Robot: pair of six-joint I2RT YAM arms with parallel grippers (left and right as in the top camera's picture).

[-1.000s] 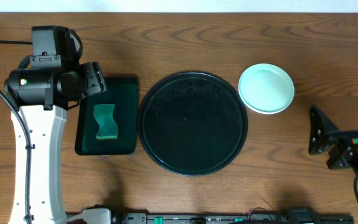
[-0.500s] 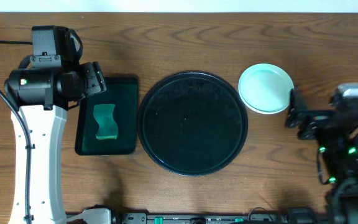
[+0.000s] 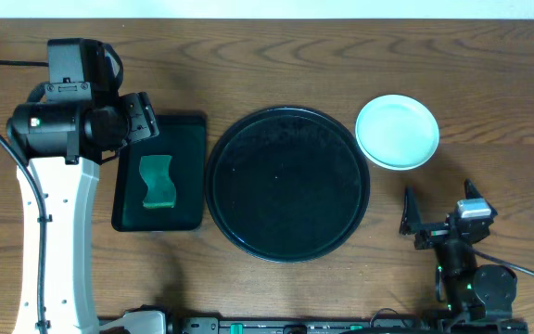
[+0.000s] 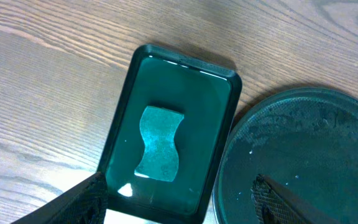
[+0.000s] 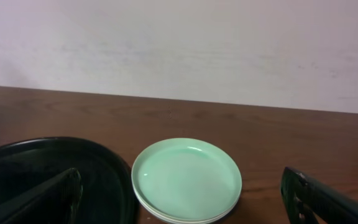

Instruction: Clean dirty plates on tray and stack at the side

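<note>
Since the plates (image 3: 397,132) lie stacked just ahead of the right gripper (image 3: 437,215), beside the bare tray (image 3: 288,183), it stands spread and empty, as does the left gripper (image 3: 142,116) above the green sponge (image 3: 158,180).

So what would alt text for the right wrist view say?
A stack of pale mint plates sits on a wooden table beside the round black tray. The right gripper stands open, its dark fingers in the lower corners.
</note>
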